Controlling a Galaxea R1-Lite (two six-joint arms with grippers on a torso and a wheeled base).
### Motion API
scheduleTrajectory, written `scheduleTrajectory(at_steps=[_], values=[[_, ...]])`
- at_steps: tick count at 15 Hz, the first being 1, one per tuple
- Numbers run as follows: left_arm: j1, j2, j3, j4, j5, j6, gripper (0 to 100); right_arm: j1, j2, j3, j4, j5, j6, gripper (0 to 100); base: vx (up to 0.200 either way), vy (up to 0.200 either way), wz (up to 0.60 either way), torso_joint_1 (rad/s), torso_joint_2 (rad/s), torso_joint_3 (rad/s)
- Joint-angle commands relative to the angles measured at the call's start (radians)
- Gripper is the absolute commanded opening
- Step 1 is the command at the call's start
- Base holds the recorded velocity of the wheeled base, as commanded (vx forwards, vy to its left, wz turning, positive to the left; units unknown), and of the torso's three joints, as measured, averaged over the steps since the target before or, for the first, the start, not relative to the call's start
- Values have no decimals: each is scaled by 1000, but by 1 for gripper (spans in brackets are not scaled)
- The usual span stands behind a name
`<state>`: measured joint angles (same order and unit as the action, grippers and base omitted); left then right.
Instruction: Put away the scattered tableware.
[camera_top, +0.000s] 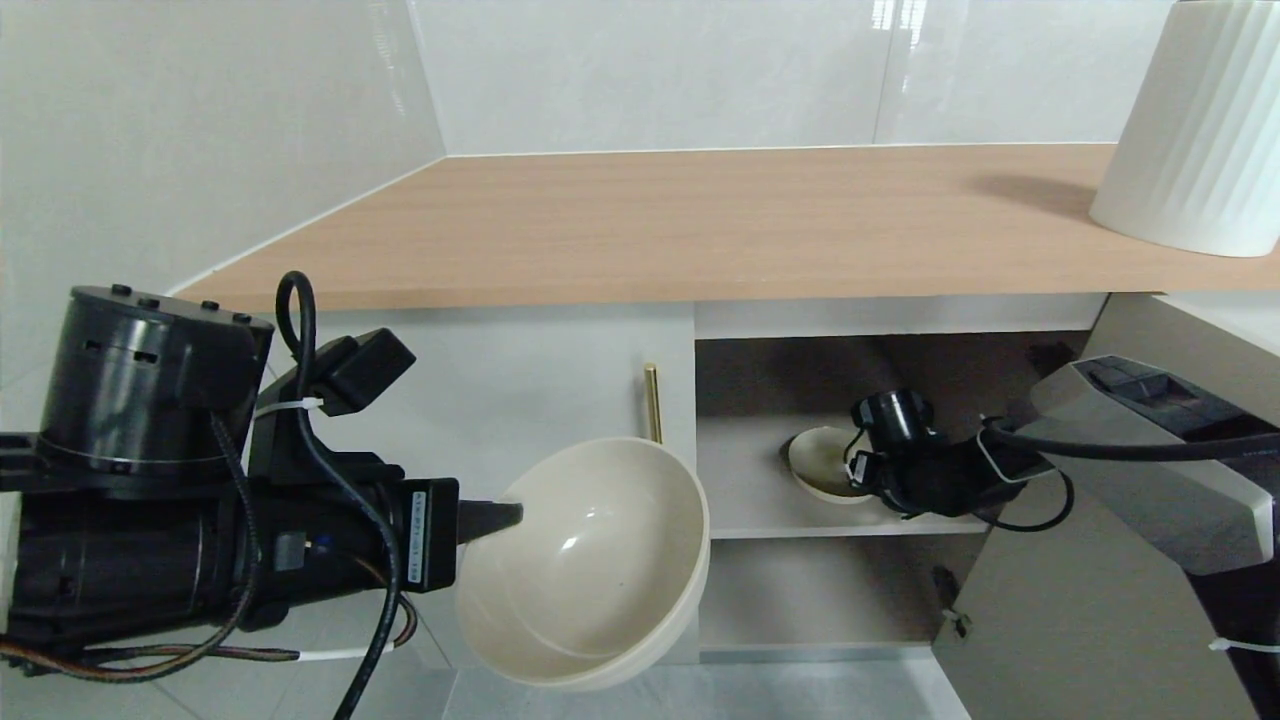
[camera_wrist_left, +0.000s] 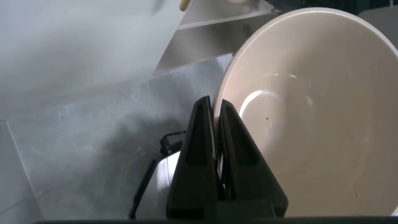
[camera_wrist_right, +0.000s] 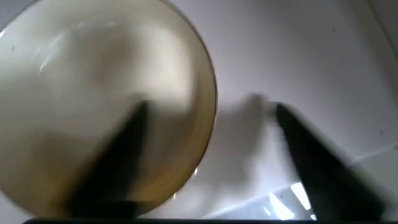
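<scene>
Stowing is the step in hand. The right gripper (camera_wrist_right: 210, 111) is inside the open cabinet (camera_top: 800, 370), jaws spread wide. One finger is over the small bowl (camera_top: 818, 465) on the upper shelf (camera_top: 740, 490) and the other is outside its rim (set down there, by the look of it). Near and to the left, the left gripper (camera_top: 503, 514) has its jaws pinched on the rim of the large bowl (camera_top: 590, 570), which is tilted in front of the closed door. Next, I judge, the right arm must back out to meet the left and take the large bowl from it.
</scene>
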<state>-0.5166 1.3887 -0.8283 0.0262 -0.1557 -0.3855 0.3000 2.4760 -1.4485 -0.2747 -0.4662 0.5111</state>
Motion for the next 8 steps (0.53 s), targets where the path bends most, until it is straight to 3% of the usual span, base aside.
scheduleTrajectory(at_steps=[1, 2, 4, 6, 8], values=[[0, 4, 1, 0, 1, 2, 0, 10, -86, 62, 0, 8, 9, 100, 0, 0, 0, 0, 0, 0], [0, 15, 3, 0, 1, 20, 0, 27, -150, 117, 0, 17, 9, 100, 0, 0, 0, 0, 0, 0], [-19, 65, 18, -2, 10, 89, 0, 71, -316, 234, 9, 119, 1, 100, 0, 0, 0, 0, 0, 0], [-48, 112, 24, -2, 31, 100, 0, 114, -470, 307, 54, 224, -5, 100, 0, 0, 0, 0, 0, 0], [-83, 165, 28, -5, 73, 100, 0, 199, -698, 339, 241, 316, -23, 100, 0, 0, 0, 0, 0, 0]])
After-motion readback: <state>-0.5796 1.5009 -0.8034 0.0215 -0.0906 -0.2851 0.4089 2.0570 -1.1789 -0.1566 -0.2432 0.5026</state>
